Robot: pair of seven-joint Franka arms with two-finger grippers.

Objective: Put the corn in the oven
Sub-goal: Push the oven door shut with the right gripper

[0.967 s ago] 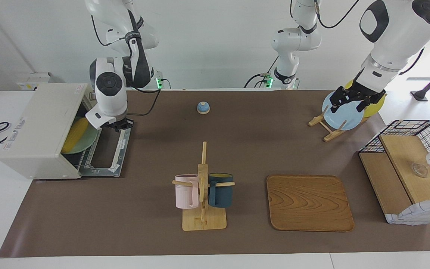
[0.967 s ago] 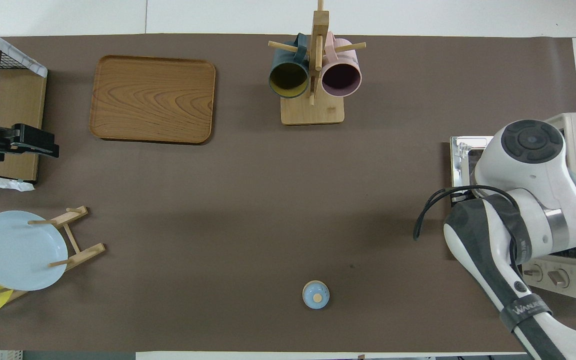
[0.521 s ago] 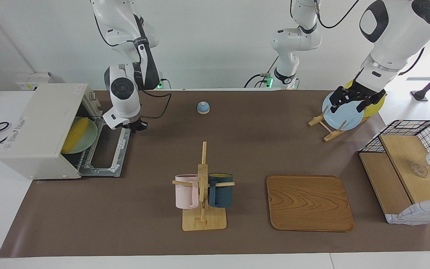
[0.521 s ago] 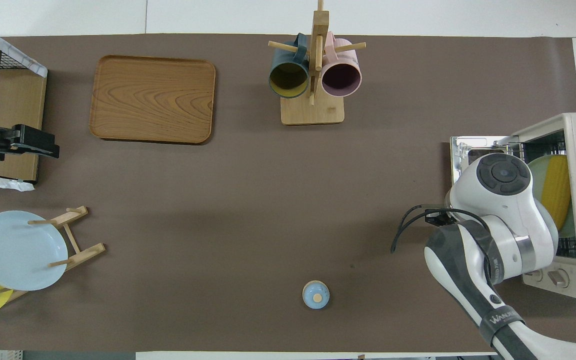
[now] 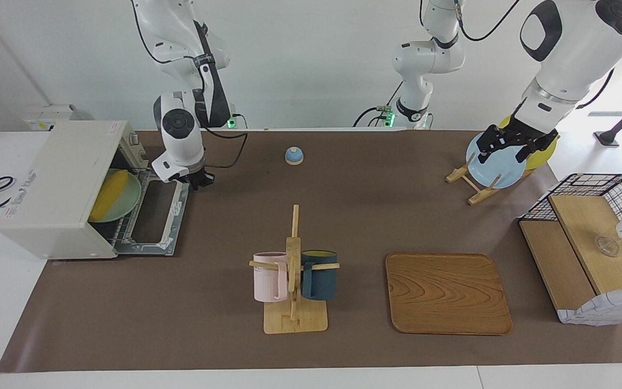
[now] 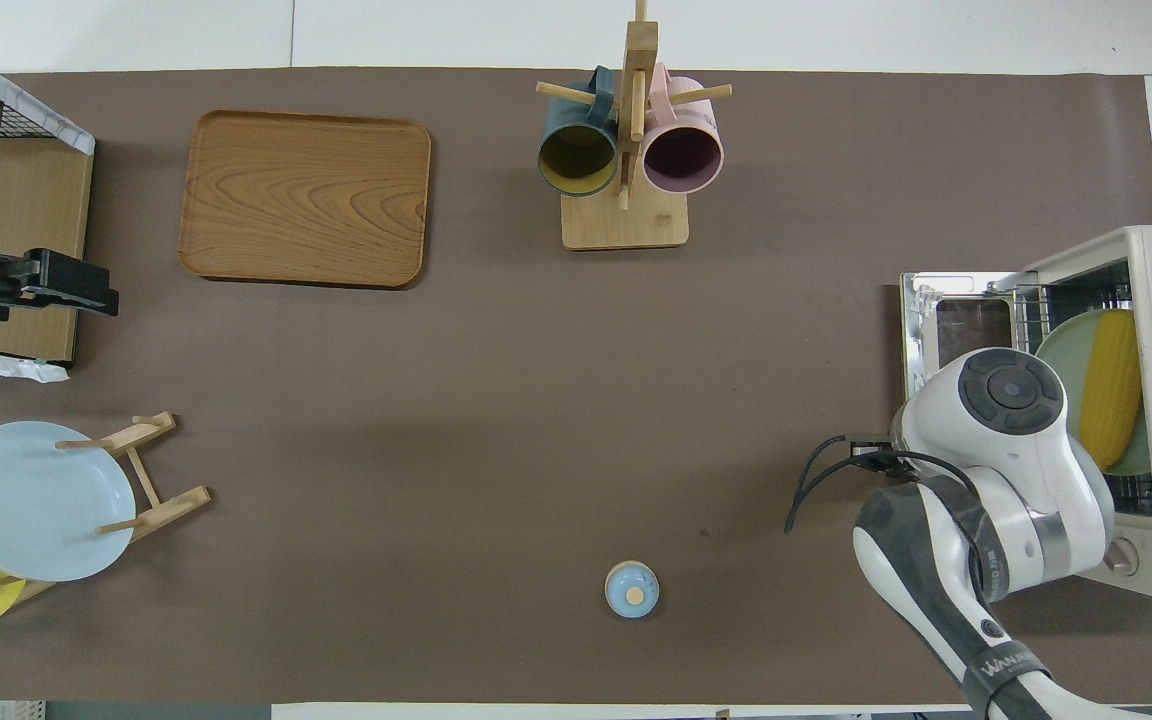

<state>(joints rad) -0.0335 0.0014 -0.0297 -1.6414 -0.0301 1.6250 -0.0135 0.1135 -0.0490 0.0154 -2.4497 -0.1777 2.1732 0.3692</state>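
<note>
Comparing this moment with the view a second ago, the right gripper (image 5: 198, 181) has drawn back from the mouth of the oven (image 5: 65, 183) and now hangs over the corner of the dropped door (image 5: 151, 221) nearest the robots, clear of the cavity. I cannot tell whether it is spread or closed; nothing is visible in its hold.

The corn (image 5: 108, 194) lies on a pale green plate (image 5: 127, 201) that sits on the wire rack (image 5: 565, 167) inside the oven. In the overhead view the cob (image 6: 1111, 388) and plate rim (image 6: 1056, 355) are now exposed, where a second ago the arm's wrist covered them. Neither has shifted with the arm's retreat.

Judgement: the placement itself looks done, as the corn rests within the oven and is apart from the gripper. The door is still down flat on the table, so closing it would be the only step left, if required. The plate edge appears close to the opening, which could obstruct a closing door.

The left gripper (image 5: 508, 145) waits high up by the wooden shelf at the left arm's end of the table, fingers spread, carrying nothing.
</note>
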